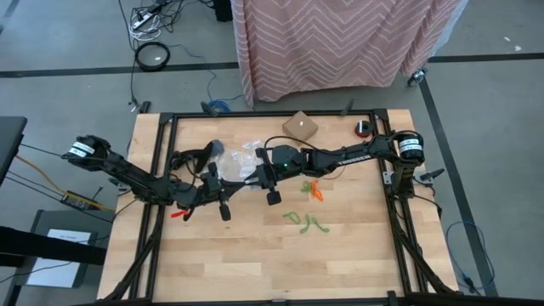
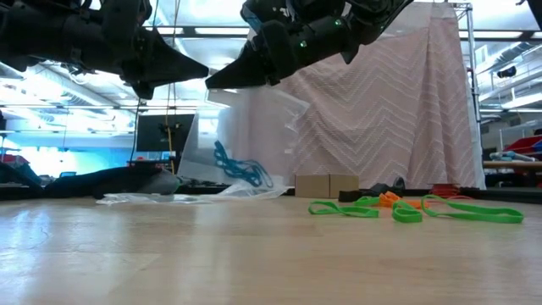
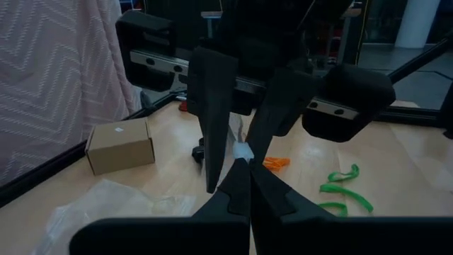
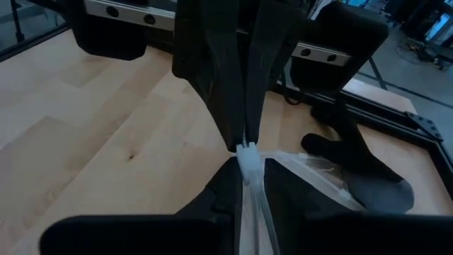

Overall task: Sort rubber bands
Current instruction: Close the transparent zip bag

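A clear plastic bag [image 2: 254, 127] with blue rubber bands [image 2: 240, 169] inside hangs above the table's middle, its lower end lying on the table [image 2: 186, 196]. My left gripper [image 3: 242, 185] and my right gripper [image 4: 248, 185] meet tip to tip at the bag's top [image 1: 240, 174], and only the left is shut on it. Green rubber bands [image 1: 306, 221] and orange rubber bands [image 1: 314, 191] lie loose on the table to the right of the grippers. My left gripper pinches a small bit of the bag's top edge [image 3: 243, 151] at its fingertips, coming about level from the table's left. The bag hangs below the fingers, its lower end on the table. My right gripper is still slightly open around the same stretch of the bag's top edge [image 4: 248, 160], coming from the table's right and slanting a little downward. The plastic runs back between the fingers. The fingertips stand right against the left gripper's.
A small cardboard box [image 1: 299, 126] stands at the far edge, with a red and black object [image 1: 364, 129] to its right. A dark heap [image 1: 200, 155] lies by more clear plastic at the far left. A black frame [image 1: 255, 115] borders the table. The near half is bare wood.
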